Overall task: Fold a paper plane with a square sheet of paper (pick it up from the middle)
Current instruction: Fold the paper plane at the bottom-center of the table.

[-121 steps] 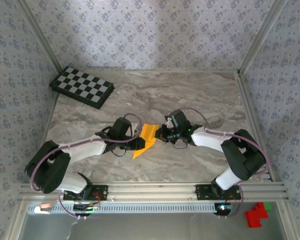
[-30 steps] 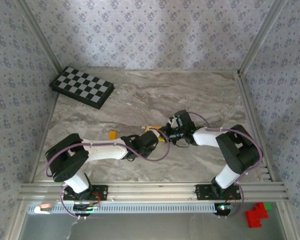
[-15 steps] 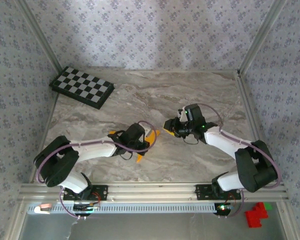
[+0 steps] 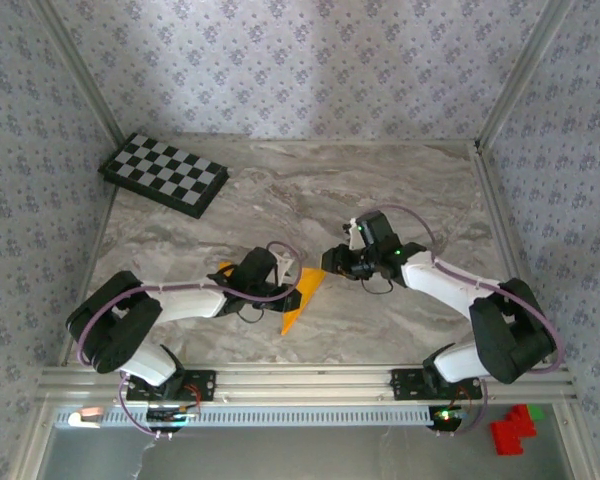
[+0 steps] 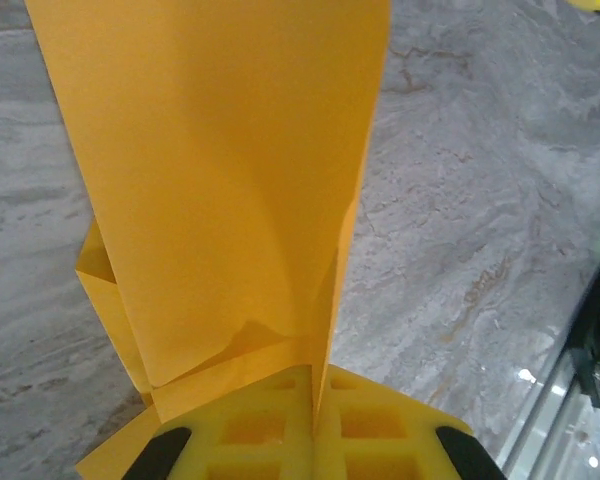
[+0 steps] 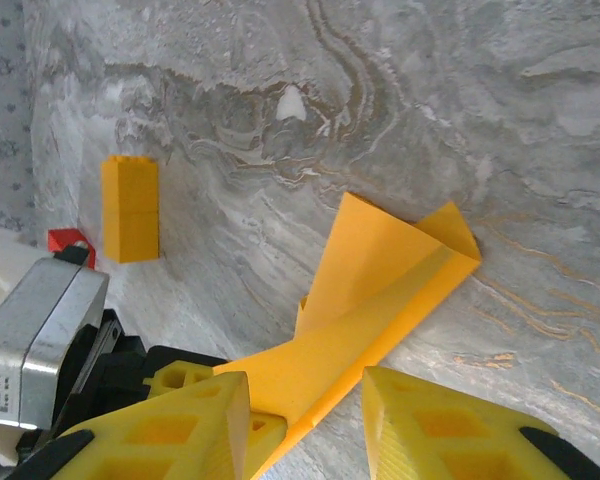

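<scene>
Paper point(image 4: 302, 297): creased narrow, mid-bench, nearer the front edge.
Left gripper point(image 5: 315, 405): clamped on the paper's near end.
Right gripper point(image 6: 305, 400): fingers part-spread, nothing held, at the paper's far end.
Handling: hold the left clamp firm and align edges before pressing the crease.

creased paper point(image 6: 380, 275) reaches between parted right fingers point(image 6: 435, 425), orange block point(image 6: 130, 208) at left

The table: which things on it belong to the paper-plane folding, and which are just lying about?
In the job:
- paper, partly folded
- left fingers, pinching the paper
- right fingers, open, close to the paper

Lying about:
- orange block
- checkered board
</scene>
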`<state>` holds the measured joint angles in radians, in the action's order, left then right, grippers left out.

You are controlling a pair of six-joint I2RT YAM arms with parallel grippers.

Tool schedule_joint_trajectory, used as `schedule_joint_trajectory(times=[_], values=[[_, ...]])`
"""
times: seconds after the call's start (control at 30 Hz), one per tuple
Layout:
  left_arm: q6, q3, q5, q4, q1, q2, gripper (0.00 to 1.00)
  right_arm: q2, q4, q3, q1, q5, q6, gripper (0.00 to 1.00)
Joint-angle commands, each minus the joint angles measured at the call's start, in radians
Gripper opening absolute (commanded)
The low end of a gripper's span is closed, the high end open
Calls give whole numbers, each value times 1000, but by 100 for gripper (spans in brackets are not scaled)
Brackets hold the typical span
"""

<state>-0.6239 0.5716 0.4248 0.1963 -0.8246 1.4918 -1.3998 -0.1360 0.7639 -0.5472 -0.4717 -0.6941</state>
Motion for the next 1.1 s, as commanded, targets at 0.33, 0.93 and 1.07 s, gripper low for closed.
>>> schedule_joint_trajectory(times=[0.33,0.93,1.07], values=[[-139,-106,96,205,29,5,0,-12,-49,47,-97,117,134,34],[-163,-143,144,264,64,68,0,-45,-89,90,-132,156,175,33],[-171,-149,144,274,68,81,0,-44,-103,98,-138,172,186,33]])
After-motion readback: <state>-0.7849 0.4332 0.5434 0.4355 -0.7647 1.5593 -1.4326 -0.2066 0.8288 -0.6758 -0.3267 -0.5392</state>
